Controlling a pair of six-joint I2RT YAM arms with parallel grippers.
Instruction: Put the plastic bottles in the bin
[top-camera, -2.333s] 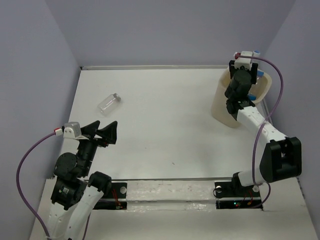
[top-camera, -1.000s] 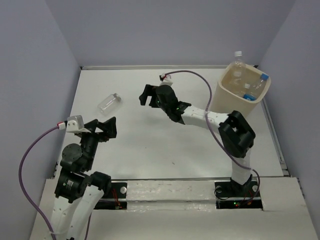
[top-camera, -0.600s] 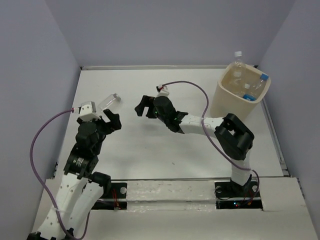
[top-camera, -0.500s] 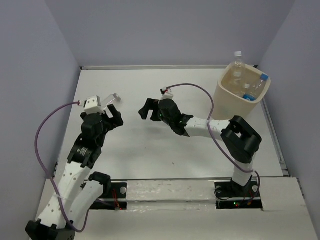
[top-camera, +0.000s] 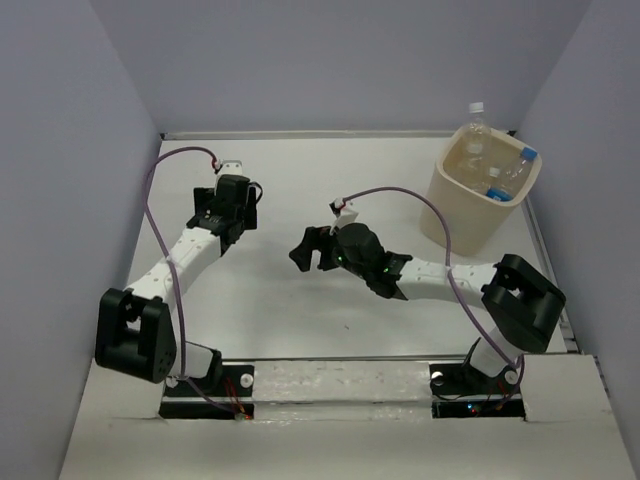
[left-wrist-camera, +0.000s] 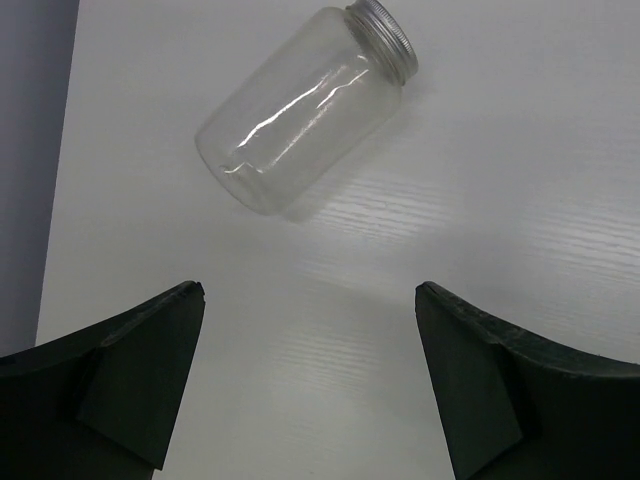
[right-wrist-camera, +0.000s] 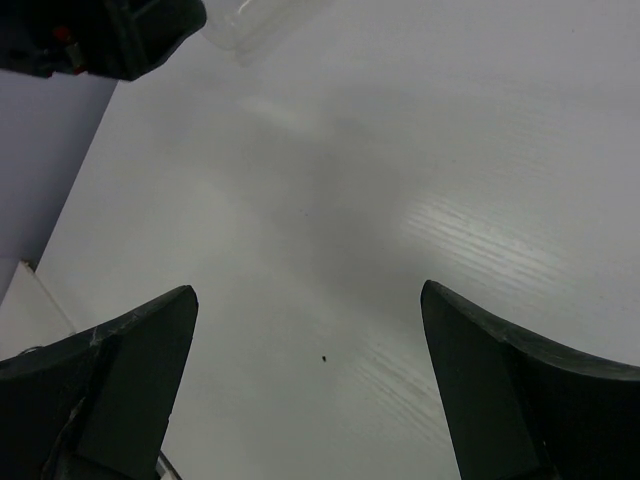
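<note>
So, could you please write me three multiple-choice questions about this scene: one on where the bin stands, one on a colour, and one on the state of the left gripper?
1. Where on the table does the bin stand?
A. near left corner
B. far right corner
C. centre

2. What colour is the cap of the short bottle lying on its side?
A. silver
B. red
C. green

3. What state is the left gripper in?
A. shut on the bottle
B. shut, holding nothing
C. open, holding nothing

Answers:
1 B: the top view shows it at the table's far right.
2 A: the left wrist view shows a silver screw cap.
3 C: its jaws stand wide apart, and the bottle lies beyond them, not between them.
</note>
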